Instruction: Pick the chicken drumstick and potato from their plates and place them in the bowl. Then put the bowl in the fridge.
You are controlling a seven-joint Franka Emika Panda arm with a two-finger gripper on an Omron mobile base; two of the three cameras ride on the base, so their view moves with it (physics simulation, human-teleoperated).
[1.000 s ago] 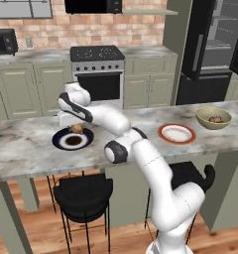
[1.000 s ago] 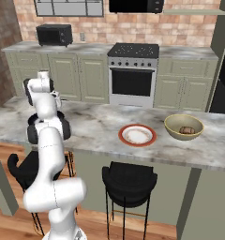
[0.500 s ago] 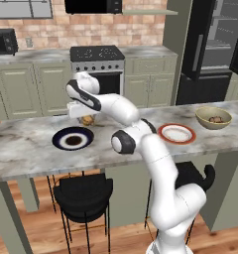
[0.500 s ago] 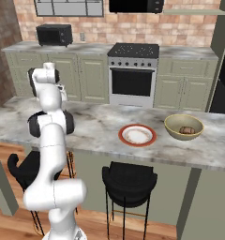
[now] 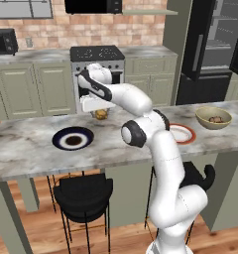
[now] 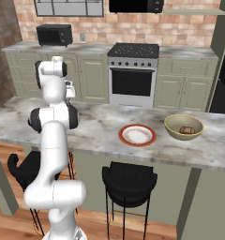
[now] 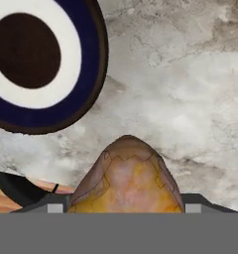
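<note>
We hold the drumstick (image 7: 127, 178) clamped in our gripper (image 5: 100, 115), lifted above the marble counter (image 5: 27, 144) just beside the navy plate (image 5: 73, 139). The tan bowl (image 5: 213, 117), well apart, holds the potato (image 6: 187, 130); the red plate (image 6: 138, 135) sits between.

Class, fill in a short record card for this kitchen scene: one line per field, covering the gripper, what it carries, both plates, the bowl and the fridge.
gripper: raised above the counter, shut on the drumstick
drumstick: golden-brown, held between the jaws
navy-rimmed plate: bare
orange-rimmed plate: bare
bowl: on the counter, a brown item lies inside
fridge: door open, grey shelves show
</note>
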